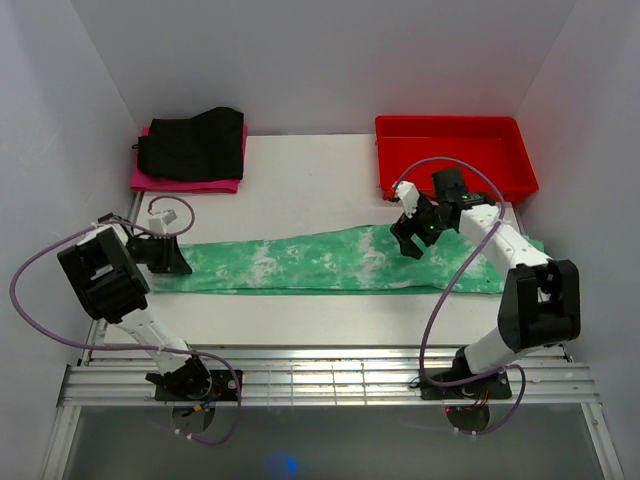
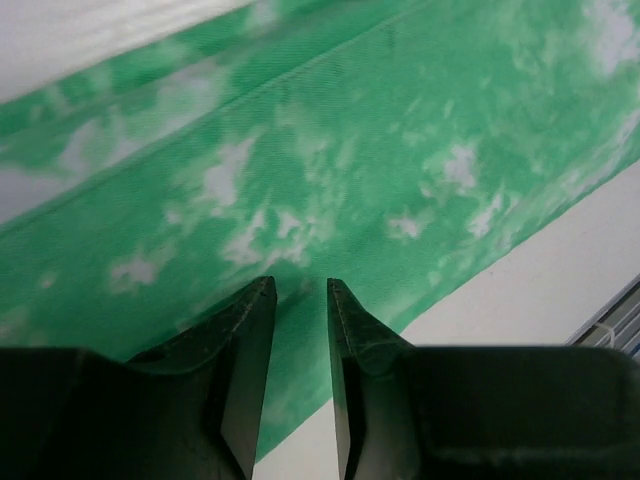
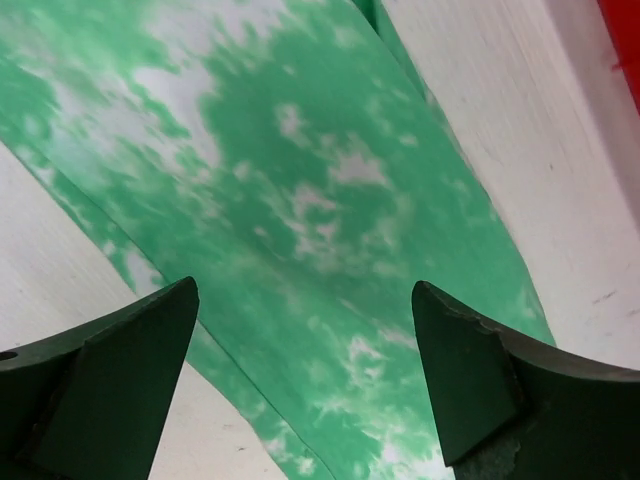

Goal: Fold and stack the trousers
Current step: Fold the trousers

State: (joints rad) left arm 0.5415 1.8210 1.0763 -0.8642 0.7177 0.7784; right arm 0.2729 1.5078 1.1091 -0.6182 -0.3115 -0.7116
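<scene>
- The long, bright green tie-dye fabric trousers [image 1: 320, 265] lie unfolded in a flat band across the middle of the white surface [image 1: 320, 180], from the left of the top view to the right.
- Your left fingers [image 2: 240, 350] stand only a narrow slit apart, low over the band's left end, with nothing visibly pinched between them. Closing from there may catch just the top layer, or no cloth at all, and a lift would then peel one leg off the other.
- Your right fingers [image 3: 120, 350] are spread wide over the cloth right of centre and hold nothing. That spot looks well in from the right-hand end, so a grasp there would likely leave the end trailing and the fold lopsided.
- Pressing down into such soft fabric can bunch it, and any wrinkle gets folded in.
- If the two arms lift unevenly, the band can twist or skew.
- The red plastic tray [image 1: 460, 155] sits at the upper right, near the right arm, so a wide swing could clip its rim.
- The folded black garment [image 1: 192, 145] rests on a pink garment [image 1: 185, 185] at the upper left, where a careless carry could knock that pile askew.
</scene>
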